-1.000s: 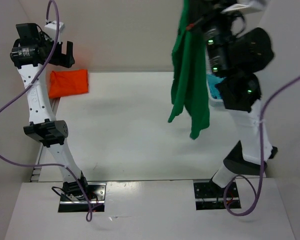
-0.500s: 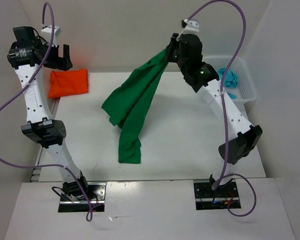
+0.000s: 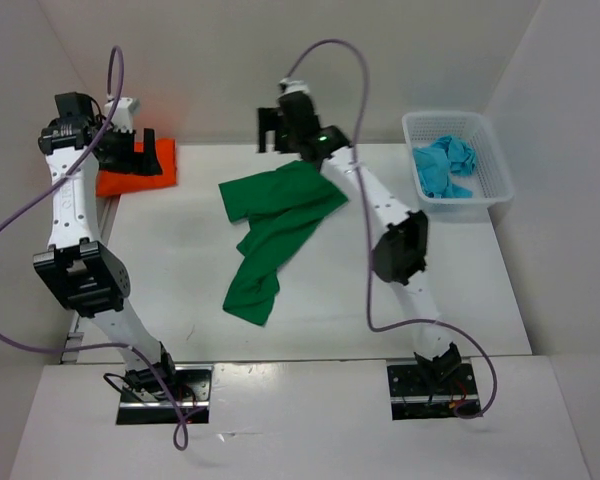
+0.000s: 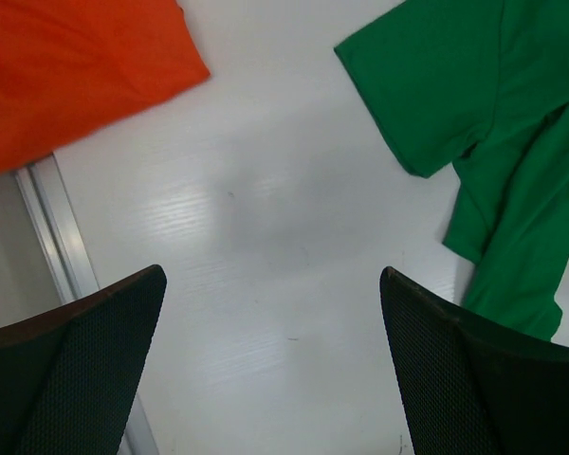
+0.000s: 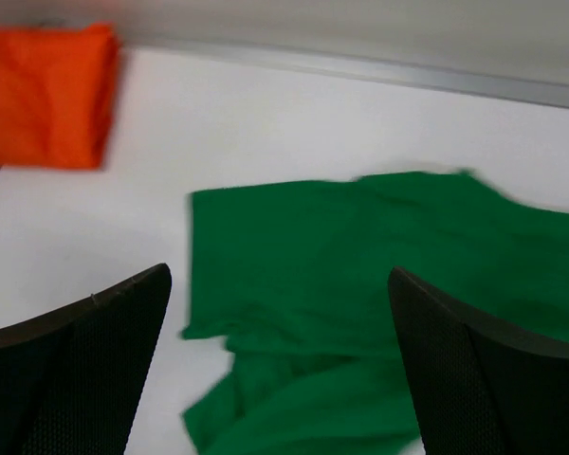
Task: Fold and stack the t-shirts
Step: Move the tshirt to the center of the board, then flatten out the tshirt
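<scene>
Crumpled dark green cloth t-shirt point(image 3: 275, 225) lies mid-frame on the white worktop point(image 3: 180, 260); left hand point(image 4: 273, 275) and right hand point(image 5: 280, 273) both gape empty.

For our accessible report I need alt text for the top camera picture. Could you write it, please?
A green shirt lies unfolded in the middle of the table, the open right gripper near its far edge. A folded orange shirt lies far left by the open left gripper; a blue shirt sits in a basket far right.
</scene>
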Available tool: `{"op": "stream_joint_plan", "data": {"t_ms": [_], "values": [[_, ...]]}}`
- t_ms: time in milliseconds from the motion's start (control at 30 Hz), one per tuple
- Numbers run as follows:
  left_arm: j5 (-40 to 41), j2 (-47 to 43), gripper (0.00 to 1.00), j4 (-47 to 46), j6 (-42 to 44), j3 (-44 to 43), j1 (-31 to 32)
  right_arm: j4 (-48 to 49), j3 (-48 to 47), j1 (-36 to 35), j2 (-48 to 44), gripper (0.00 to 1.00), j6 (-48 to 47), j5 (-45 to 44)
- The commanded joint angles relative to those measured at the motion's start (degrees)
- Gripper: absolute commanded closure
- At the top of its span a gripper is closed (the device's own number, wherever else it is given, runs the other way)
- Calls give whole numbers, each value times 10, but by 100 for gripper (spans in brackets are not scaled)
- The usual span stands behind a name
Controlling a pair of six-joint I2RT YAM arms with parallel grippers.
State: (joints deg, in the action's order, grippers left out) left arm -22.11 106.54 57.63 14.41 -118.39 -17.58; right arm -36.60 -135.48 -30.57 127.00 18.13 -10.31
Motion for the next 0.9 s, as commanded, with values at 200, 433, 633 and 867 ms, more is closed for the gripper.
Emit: {"op": "stream_joint_plan", "data": {"t_ms": [200,433,633,867], "values": [[2,-121,0,-88,-18,193,-6,18,-268,-125,294,1,32,36],[8,-89,0,-114,-39,277,-13,-21,-226,-164,366,1,43,7],[-14,-101,0,-133,-54,294,-18,-129,-139,-170,313,19,7,-74],[-7,-122,0,-133,-47,301,-18,-169,197,-211,143,100,25,-98]]}}
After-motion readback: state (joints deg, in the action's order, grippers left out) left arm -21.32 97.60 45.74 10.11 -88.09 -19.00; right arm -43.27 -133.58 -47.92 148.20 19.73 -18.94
